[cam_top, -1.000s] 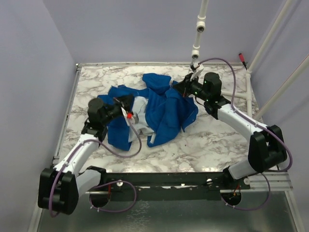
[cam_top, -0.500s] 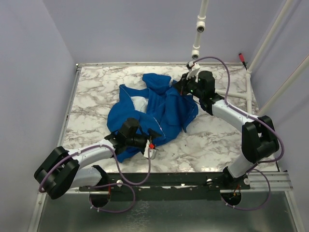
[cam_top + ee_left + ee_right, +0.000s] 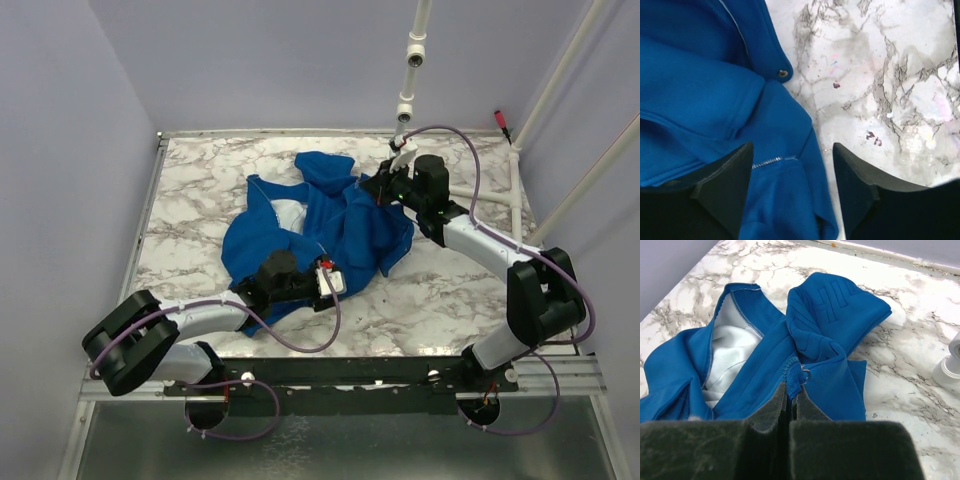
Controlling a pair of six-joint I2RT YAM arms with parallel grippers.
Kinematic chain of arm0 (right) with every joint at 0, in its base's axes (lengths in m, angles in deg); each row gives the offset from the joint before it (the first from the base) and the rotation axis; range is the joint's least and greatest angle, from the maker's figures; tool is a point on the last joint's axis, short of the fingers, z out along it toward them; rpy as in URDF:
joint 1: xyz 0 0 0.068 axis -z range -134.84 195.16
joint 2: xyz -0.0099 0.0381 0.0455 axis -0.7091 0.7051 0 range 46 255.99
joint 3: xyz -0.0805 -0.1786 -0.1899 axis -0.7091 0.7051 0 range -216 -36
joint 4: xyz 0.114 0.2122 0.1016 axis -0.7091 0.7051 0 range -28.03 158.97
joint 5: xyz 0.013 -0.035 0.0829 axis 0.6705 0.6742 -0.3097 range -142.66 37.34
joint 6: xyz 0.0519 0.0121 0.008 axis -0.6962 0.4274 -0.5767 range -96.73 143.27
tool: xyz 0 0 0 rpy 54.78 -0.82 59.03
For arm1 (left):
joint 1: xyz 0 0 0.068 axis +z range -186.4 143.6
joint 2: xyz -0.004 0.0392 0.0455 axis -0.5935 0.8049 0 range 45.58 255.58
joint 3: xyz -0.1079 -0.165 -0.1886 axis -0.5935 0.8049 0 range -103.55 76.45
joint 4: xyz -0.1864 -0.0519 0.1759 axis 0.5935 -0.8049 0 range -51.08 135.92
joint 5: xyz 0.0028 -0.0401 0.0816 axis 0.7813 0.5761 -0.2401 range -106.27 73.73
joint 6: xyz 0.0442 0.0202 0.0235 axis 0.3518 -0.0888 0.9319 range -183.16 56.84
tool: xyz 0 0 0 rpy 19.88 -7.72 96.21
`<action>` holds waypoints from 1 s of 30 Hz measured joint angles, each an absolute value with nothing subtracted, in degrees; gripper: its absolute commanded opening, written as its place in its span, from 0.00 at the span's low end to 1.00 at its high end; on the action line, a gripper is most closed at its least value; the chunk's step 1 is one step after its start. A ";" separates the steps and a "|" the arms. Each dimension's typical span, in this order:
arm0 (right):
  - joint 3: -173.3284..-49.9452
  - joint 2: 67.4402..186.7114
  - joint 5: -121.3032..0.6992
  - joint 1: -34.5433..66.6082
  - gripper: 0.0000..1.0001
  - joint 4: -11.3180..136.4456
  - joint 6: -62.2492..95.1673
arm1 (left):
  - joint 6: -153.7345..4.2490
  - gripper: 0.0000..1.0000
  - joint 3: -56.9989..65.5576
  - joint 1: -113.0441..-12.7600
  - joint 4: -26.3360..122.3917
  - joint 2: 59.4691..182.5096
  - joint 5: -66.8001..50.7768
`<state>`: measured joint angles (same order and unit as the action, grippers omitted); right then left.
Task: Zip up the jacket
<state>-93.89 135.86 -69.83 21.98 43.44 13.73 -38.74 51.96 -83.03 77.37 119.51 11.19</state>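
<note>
Left fingers (image 3: pixel 722 192) spread open, holding nothing; arm has swung from jacket's (image 3: pixel 340 225) left side to its near hem, zipper teeth (image 3: pixel 767 161) now between them. Jacket lies crumpled on bench (image 3: pixel 200 170), unzipped, lining (image 3: pixel 290 215) showing. Right fingers (image 3: pixel 771 410) stay pinched shut on jacket's far edge. Probably lining up the zipper's bottom end.

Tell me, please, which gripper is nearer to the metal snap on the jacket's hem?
Left. The left gripper hangs open over the jacket, the metal snap just ahead of its fingertips; the right gripper is shut on the jacket's far edge.
</note>
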 measured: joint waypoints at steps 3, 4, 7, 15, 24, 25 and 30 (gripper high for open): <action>-93.89 135.53 -69.83 21.98 0.01 43.53 13.73 | -39.24 0.59 53.62 -86.47 78.98 119.95 5.84; -93.87 135.40 -69.83 21.98 0.01 43.58 13.73 | -39.42 0.57 53.92 -87.03 79.40 120.37 4.22; -93.76 134.77 -69.83 21.96 0.01 43.62 13.73 | -39.72 0.53 54.89 -88.43 81.39 121.96 -1.79; -93.69 133.63 -69.85 21.96 0.01 43.69 13.82 | -43.02 0.54 56.07 -90.38 86.61 124.72 -15.50; -93.72 133.50 -69.87 21.96 0.01 44.12 13.86 | -51.76 0.70 55.78 -90.90 87.40 128.58 -20.76; -93.69 133.50 -69.87 21.96 0.01 44.14 13.86 | -52.84 0.72 55.78 -90.92 87.42 128.93 -20.79; -93.69 133.28 -69.87 21.96 0.01 44.54 13.86 | -57.08 0.62 55.70 -90.90 88.27 130.01 -19.63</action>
